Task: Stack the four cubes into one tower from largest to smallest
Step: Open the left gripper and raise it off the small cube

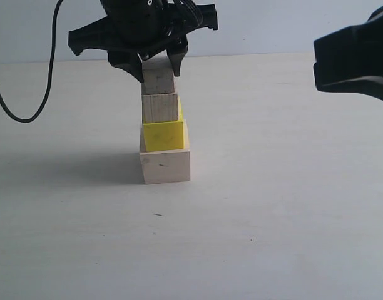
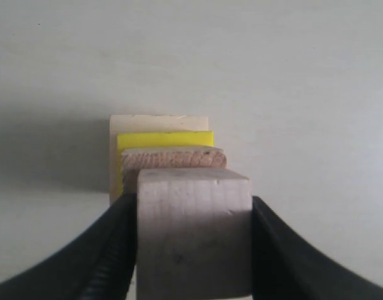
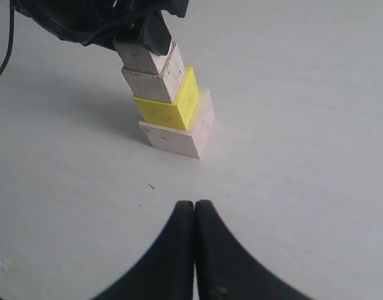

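While left claw [image 1: 155, 67] clamps small cube [image 1: 159, 81], hiding its top, right claw [image 3: 195, 211] closed, empty.

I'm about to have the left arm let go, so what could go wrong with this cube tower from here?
1. The left gripper is shut on the small top cube. If it opens unevenly or lifts while touching, it might drag that cube off the medium wooden cube.
2. The cubes, yellow cube included, line up toward one side of the large pale cube rather than centred, so a nudge could topple them.
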### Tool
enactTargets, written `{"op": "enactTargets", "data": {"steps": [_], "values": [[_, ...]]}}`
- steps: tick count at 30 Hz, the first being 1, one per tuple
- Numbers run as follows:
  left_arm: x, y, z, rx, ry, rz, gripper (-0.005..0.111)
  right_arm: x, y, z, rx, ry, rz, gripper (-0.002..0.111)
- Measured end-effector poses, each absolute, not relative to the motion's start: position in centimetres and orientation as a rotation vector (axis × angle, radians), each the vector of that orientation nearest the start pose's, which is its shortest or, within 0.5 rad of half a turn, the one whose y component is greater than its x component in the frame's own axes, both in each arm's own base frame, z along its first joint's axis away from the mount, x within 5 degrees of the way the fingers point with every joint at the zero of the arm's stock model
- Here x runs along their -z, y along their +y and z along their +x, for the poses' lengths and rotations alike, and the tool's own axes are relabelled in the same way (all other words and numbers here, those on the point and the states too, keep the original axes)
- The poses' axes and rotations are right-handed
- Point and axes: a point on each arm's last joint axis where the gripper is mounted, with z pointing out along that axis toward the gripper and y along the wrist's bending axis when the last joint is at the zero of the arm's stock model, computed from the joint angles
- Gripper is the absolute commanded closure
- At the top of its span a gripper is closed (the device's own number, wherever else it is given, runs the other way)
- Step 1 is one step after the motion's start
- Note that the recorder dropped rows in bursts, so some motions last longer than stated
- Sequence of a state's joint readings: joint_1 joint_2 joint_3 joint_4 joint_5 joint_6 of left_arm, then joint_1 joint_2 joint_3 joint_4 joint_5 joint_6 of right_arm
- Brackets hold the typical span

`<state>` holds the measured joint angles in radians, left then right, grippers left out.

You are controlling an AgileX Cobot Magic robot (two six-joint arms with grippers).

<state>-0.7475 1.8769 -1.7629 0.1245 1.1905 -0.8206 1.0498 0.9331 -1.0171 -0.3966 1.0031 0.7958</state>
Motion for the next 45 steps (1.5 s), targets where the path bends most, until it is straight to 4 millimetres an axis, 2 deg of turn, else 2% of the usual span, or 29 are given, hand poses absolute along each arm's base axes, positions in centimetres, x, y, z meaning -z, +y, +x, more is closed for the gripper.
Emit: {"op": "enactTargets", "data": {"steps": [2, 4, 14, 16, 19, 26, 31, 40, 42, 45], "values": [[-31.1, -26.7, 30.4, 0.229, 2.796, -0.067, 0.106, -37.6, 13.0, 10.9, -0.425, 2.317, -0.396, 0.108], [-31.1, -26.7, 30.4, 0.229, 2.796, -0.067, 0.101, -37.6, 13.0, 10.9, -0.425, 2.317, -0.396, 0.108], [-31.1, -26.7, 30.4, 0.228, 2.797, -0.067, 0.043, -37.6, 13.0, 10.9, -0.425, 2.317, -0.396, 0.108], [-31.1, -26.7, 30.4, 0.225, 2.799, -0.067, 0.033, -37.6, 13.0, 10.9, -0.425, 2.317, -0.396, 0.108], [-31.1, -26.7, 30.4, 0.225, 2.799, -0.067, 0.027, -37.6, 13.0, 10.9, -0.425, 2.317, -0.396, 0.108], [-31.1, -26.7, 30.3, 0.231, 2.804, -0.069, 0.027, -37.6, 13.0, 10.8, -0.428, 2.319, -0.398, 0.108], [-31.8, -26.6, 29.9, 0.269, 2.806, -0.065, 0.027, -37.6, 13.0, 10.8, -0.43, 2.32, -0.398, 0.108], [-37.1, -24.6, 27.4, 0.381, 2.704, 0.054, 0.028, -37.6, 13.0, 10.8, -0.431, 2.321, -0.398, 0.108], [-38.5, -23.9, 26.7, 0.398, 2.667, 0.106, 0.034, -37.6, 13.0, 10.8, -0.431, 2.321, -0.398, 0.108], [-40.4, -22.9, 25.6, 0.419, 2.612, 0.182, 0.061, -37.6, 13.0, 10.8, -0.431, 2.321, -0.398, 0.108]]}}
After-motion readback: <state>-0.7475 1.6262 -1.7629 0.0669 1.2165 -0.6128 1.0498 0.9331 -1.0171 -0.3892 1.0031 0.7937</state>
